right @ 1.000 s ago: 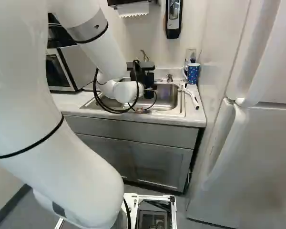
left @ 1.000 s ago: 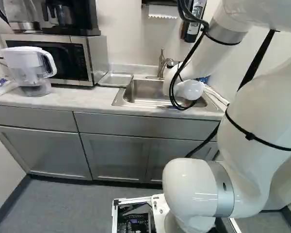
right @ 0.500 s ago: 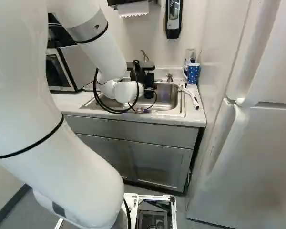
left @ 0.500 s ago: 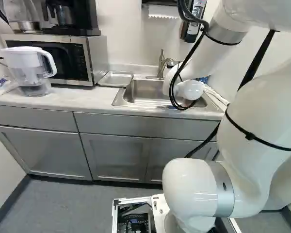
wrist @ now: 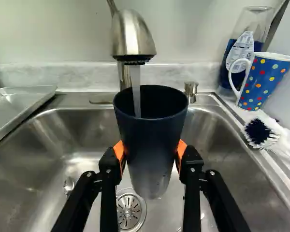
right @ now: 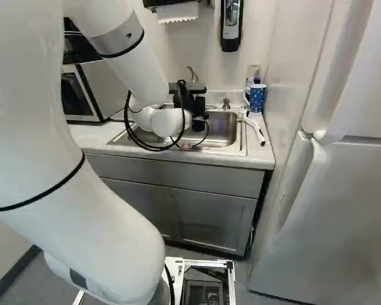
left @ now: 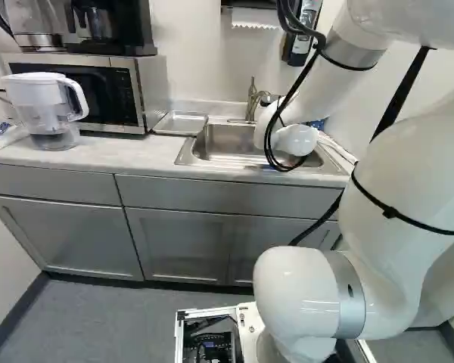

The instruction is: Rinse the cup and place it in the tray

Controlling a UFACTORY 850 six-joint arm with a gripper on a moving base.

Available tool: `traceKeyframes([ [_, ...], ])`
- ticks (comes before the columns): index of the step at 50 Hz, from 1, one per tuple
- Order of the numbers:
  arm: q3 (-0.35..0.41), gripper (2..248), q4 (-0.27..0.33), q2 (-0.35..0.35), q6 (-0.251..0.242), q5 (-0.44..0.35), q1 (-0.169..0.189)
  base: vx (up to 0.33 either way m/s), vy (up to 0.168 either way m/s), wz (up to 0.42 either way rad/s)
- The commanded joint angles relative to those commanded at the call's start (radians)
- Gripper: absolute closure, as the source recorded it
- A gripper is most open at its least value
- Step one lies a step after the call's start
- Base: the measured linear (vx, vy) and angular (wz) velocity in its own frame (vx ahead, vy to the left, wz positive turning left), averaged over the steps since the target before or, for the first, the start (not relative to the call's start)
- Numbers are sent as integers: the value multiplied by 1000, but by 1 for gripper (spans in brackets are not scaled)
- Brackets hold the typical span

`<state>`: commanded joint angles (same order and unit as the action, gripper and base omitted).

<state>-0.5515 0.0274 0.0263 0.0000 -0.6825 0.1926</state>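
Arm point(left: 408, 174) unmoved | tool point(right: 198, 121) clamped on cup point(wrist: 152, 145) | water point(wrist: 136, 92) running in — inner floor hidden

Faucet point(wrist: 132, 36) blocks above cup point(wrist: 152, 145) | either side over sink point(wrist: 227, 159) free | mug point(wrist: 266, 82), brush point(wrist: 261, 131) beside rim

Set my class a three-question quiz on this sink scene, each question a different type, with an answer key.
1. True or false: the gripper holds the dark cup with its open end up.
2. Multiple choice: in the left base view, what stands right beside the metal tray?
a) the refrigerator
b) the microwave
c) the spotted mug
3. Fill in the blank: from the faucet, ____ is running into the cup.

Key: 1 true; 2 b; 3 water.
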Motion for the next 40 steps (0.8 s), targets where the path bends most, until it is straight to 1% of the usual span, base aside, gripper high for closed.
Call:
traceKeyframes([
  [40, 0, 128, 0, 0, 0, 0, 0, 0, 0, 0],
])
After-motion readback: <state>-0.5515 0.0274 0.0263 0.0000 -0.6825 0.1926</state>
